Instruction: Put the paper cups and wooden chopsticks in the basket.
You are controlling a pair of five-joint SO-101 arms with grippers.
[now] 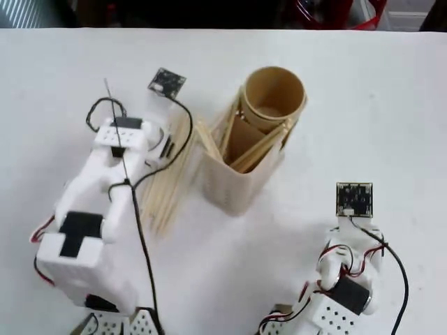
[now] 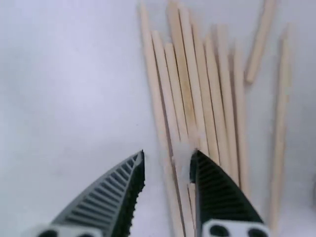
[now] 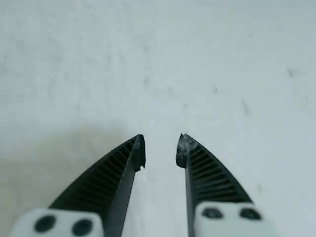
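A cream basket (image 1: pixel 234 188) stands mid-table. A tan paper cup (image 1: pixel 272 94) stands upright in the basket's far end, with several wooden chopsticks (image 1: pixel 260 148) leaning beside it. More loose chopsticks (image 1: pixel 166 185) lie in a pile on the table just left of the basket. My left gripper (image 2: pixel 168 160) hangs open low over this pile (image 2: pixel 197 98), and several sticks run between its fingertips. In the high view its dark fingers (image 1: pixel 167 149) sit at the pile's left edge. My right gripper (image 3: pixel 161 145) is open over bare white table, holding nothing.
The white left arm (image 1: pixel 98 216) reaches in from the near left. The right arm (image 1: pixel 346 279) is folded at the near right, with a small circuit board (image 1: pixel 354 199) on top. Another board (image 1: pixel 167 82) is mounted on the left arm's gripper. The table (image 1: pixel 377 105) is white.
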